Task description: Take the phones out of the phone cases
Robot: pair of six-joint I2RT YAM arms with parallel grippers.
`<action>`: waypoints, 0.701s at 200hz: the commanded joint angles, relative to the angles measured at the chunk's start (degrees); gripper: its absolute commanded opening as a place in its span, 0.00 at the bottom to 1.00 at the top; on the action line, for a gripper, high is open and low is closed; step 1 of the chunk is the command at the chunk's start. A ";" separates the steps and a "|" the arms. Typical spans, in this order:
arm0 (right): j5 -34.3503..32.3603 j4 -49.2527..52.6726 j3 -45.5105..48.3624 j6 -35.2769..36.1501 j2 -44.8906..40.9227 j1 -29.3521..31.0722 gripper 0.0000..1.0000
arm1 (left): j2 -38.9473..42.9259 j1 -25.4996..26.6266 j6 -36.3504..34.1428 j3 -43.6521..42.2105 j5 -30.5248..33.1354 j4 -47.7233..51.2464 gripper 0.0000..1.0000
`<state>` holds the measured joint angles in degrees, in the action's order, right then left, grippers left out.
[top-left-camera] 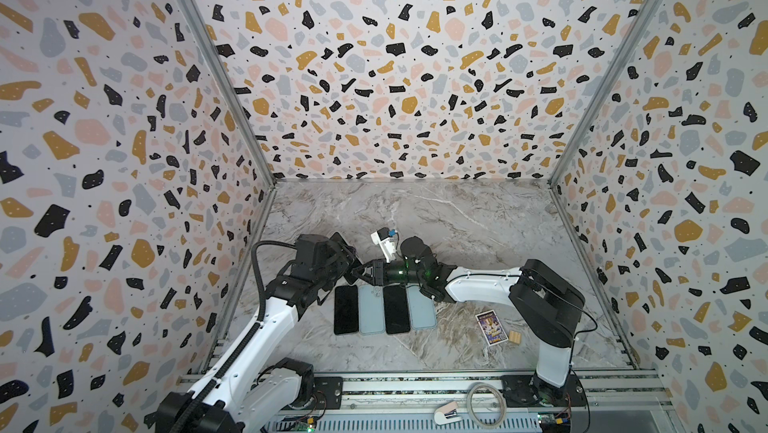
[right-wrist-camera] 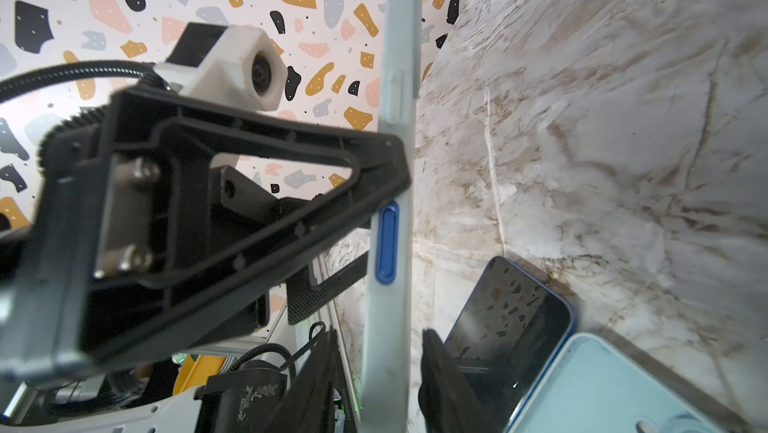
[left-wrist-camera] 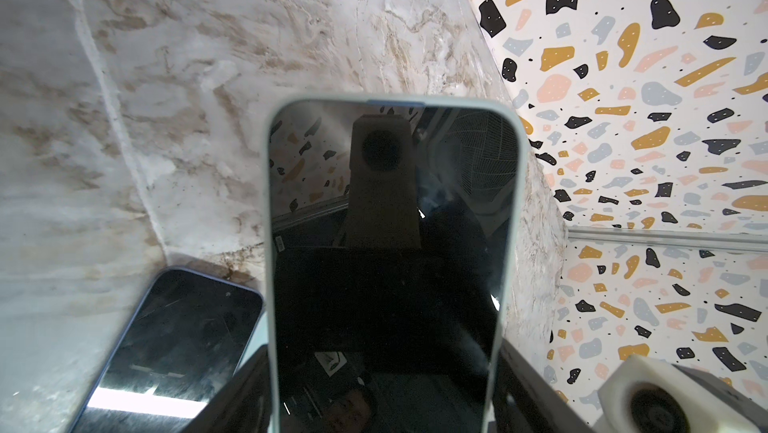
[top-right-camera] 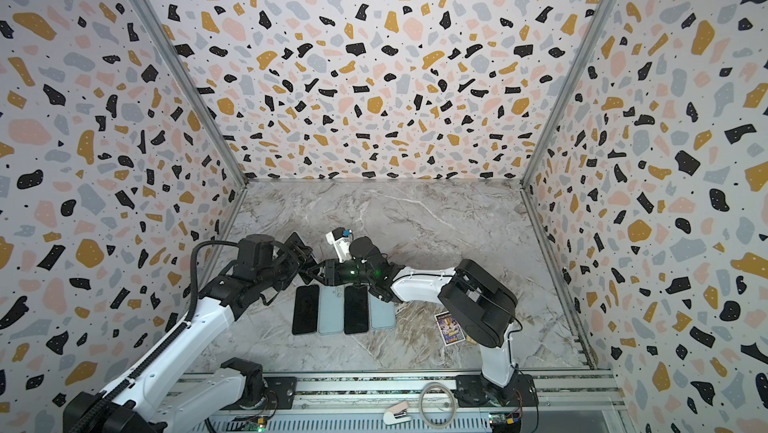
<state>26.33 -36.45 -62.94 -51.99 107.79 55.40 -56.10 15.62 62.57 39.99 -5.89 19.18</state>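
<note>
The phone (left-wrist-camera: 390, 244), dark screen toward the left wrist camera, sits inside a pale blue-grey phone case (left-wrist-camera: 515, 169). My left gripper (left-wrist-camera: 384, 368) is shut on the case across its width, a black finger (left-wrist-camera: 245, 389) on each long side. It holds the case above the table in both top views (top-left-camera: 343, 244) (top-right-camera: 297, 244). My right gripper (right-wrist-camera: 386, 368) straddles the case's thin edge (right-wrist-camera: 392, 161). Each finger (right-wrist-camera: 436, 368) stands a narrow gap off the case. The phone's blue side button (right-wrist-camera: 387, 242) shows through the case.
Below the grippers, two bare black phones (top-left-camera: 345, 309) (top-left-camera: 397, 309) and two pale blue cases (top-left-camera: 371, 310) (top-left-camera: 422, 308) lie side by side. A printed card (top-left-camera: 490, 327) and a small wooden block (top-left-camera: 515, 336) lie to their right. A cable coil (top-left-camera: 485, 404) rests on the front rail.
</note>
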 commanded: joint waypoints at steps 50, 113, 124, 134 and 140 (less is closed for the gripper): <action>-1.38 -1.27 -0.43 -2.69 -1.86 -0.56 0.10 | 2.28 2.64 1.13 -1.78 1.76 -6.80 0.62; -2.86 0.88 1.96 -3.04 -5.96 -0.82 0.00 | 6.05 2.84 -0.54 -3.68 -1.46 -13.38 0.85; -2.81 1.89 2.51 -3.13 -7.27 -1.05 0.00 | 6.70 2.84 -1.56 -3.82 -2.45 -14.83 0.93; -2.67 2.26 3.41 -3.49 -8.65 -1.32 0.00 | 7.41 2.82 -2.24 -4.03 -3.04 -16.22 1.00; -2.62 2.27 4.04 -3.71 -9.44 -1.63 0.00 | 7.91 2.82 -2.63 -4.25 -3.47 -17.20 1.00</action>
<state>23.38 -33.82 -60.10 -54.65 104.07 54.41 -50.35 18.11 62.24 36.01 -6.04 11.20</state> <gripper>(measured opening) 0.132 0.981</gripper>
